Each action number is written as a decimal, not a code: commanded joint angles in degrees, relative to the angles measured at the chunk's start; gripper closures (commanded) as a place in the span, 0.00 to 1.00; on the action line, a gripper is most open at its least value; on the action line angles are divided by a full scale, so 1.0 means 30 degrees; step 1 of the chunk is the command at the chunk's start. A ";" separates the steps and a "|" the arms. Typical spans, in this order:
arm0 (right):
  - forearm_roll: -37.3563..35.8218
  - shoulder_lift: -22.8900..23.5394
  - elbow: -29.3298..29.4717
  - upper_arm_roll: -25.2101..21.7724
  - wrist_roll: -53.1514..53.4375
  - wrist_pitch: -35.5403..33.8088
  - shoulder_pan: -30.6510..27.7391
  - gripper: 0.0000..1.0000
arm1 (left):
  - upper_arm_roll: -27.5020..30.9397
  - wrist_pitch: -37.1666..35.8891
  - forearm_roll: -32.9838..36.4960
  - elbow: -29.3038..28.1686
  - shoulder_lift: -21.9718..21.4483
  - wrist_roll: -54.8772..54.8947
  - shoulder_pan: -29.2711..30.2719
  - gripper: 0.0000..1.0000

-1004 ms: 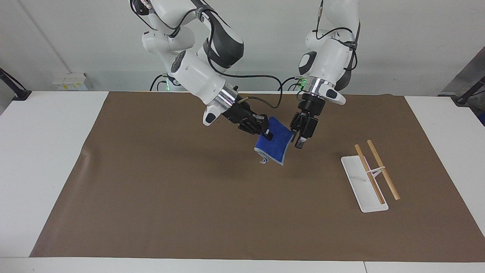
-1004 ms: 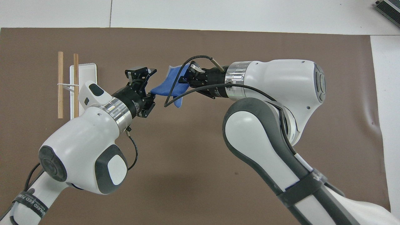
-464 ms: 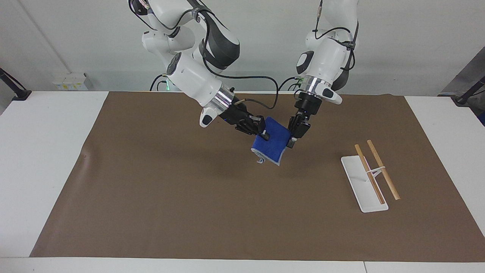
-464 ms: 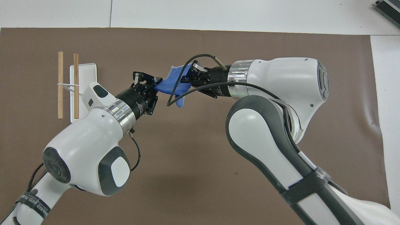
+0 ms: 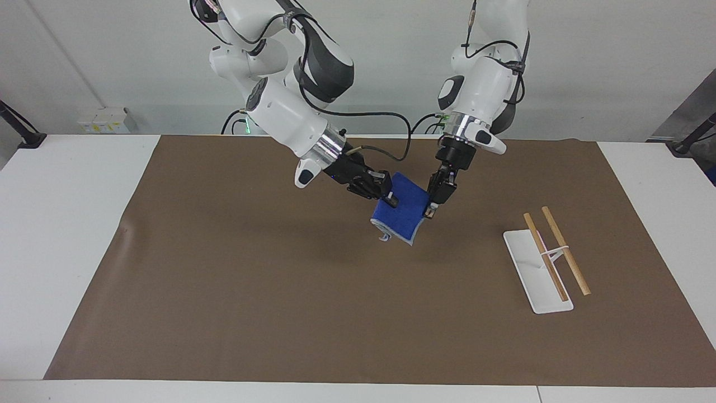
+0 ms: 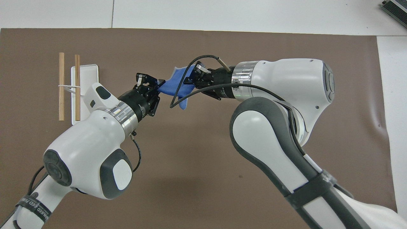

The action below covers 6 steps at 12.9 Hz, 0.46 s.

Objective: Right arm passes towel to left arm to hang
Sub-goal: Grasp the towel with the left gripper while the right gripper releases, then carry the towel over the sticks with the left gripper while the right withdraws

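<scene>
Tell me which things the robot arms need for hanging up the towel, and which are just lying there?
Needed:
- blue towel, up in the air
- right gripper, shut on the towel
- left gripper, shut on the towel's other edge
- white rack with two wooden rods, probably for hanging

Just there:
- brown mat
- white table

Towel [image 6: 174, 86] hung in the air between both grippers. Left gripper [image 6: 155, 86] was clamped on one edge, right gripper [image 6: 190, 78] clamped on the other. White rack [image 6: 89, 71] with wooden rods lay on the brown mat [image 6: 190, 152], beside the left gripper.
</scene>
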 commanded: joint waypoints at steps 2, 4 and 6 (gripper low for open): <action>-0.0945 -0.0299 -0.0165 -0.0046 -0.0210 -0.1445 -0.0815 0.21 | 0.0133 -0.0749 -0.0344 0.0092 0.0047 0.3238 0.1160 1.00; -0.3023 -0.0913 -0.0487 -0.0075 -0.0093 -0.2407 -0.1459 0.04 | 0.0133 -0.0866 -0.0344 0.0092 0.0047 0.4091 0.2096 1.00; -0.6559 -0.1557 -0.0489 -0.0046 -0.0208 -0.4746 -0.2687 0.00 | 0.0162 -0.2295 -0.0344 0.0092 -0.0041 0.5143 0.3442 1.00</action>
